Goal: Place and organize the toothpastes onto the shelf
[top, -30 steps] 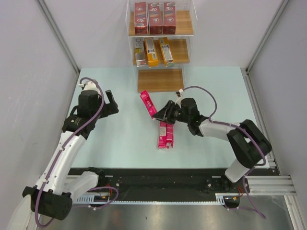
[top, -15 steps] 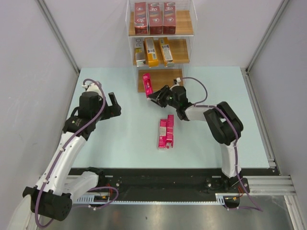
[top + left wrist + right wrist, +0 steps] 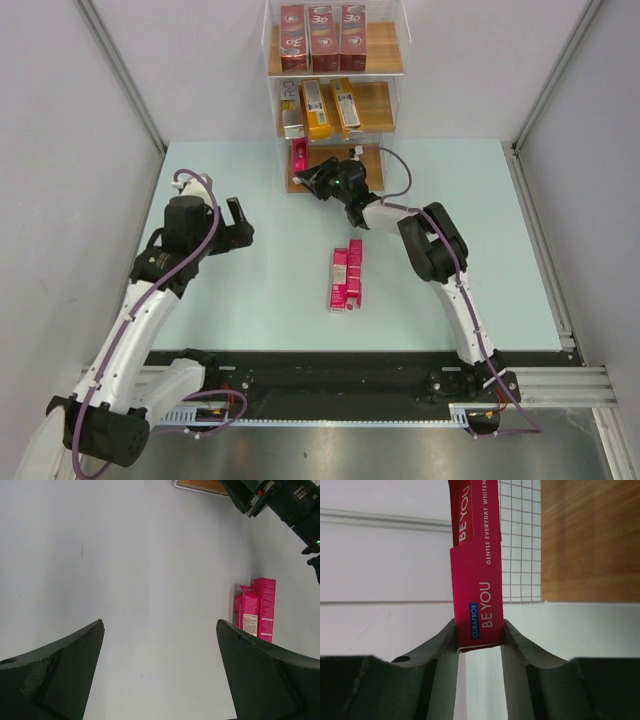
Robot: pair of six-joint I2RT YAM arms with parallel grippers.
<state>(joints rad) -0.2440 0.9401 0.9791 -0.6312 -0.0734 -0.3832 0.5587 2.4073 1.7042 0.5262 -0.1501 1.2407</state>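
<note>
Stretching to the shelf [image 3: 340,170], right arm [image 3: 432,245], right jaws pinching 1 pink carton [image 3: 476,605]; left jaws spread wide.

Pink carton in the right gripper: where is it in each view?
Top external: pink Curaprox carton at the left end of the shelf's bottom board.
Left wrist: not in view.
Right wrist: centre frame, clamped in the right gripper.
Shared landmark: that bottom board, in all three views.

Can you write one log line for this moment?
right gripper: shut on pink carton at shelf bottom tier | left gripper: open, empty | two pink cartons: lying on table
</note>
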